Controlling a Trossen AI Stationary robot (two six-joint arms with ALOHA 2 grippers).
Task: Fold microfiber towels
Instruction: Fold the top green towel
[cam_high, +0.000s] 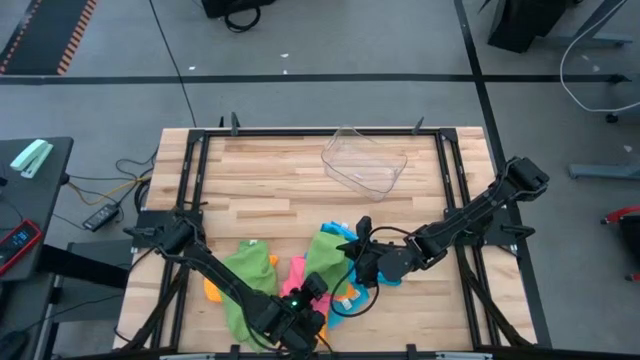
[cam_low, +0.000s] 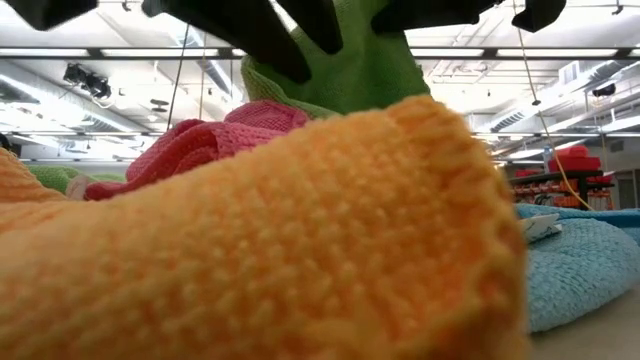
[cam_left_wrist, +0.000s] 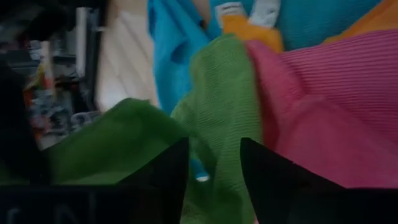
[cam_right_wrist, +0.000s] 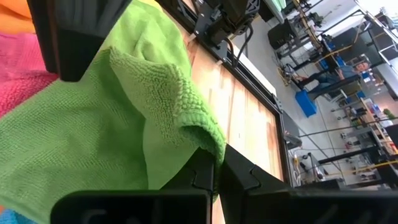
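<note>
Wooden table (cam_high: 270, 175) carries a clear plastic tray (cam_high: 364, 160) at the far side and, near the front edge, a heap of microfiber towels (cam_high: 300, 275) in green, pink, orange and blue; the right gripper (cam_right_wrist: 214, 174) is closed tight on an edge of the green towel (cam_right_wrist: 124, 118). The left gripper (cam_left_wrist: 212, 171) stands at the heap's front with its fingers apart, green cloth between them; whether it holds it, I cannot tell.

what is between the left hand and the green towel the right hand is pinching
Nothing visible. The right hand is shut on an edge of the green towel, and in the left wrist view the left hand has that green cloth between its fingers already, with the pink towel beside it.
</note>
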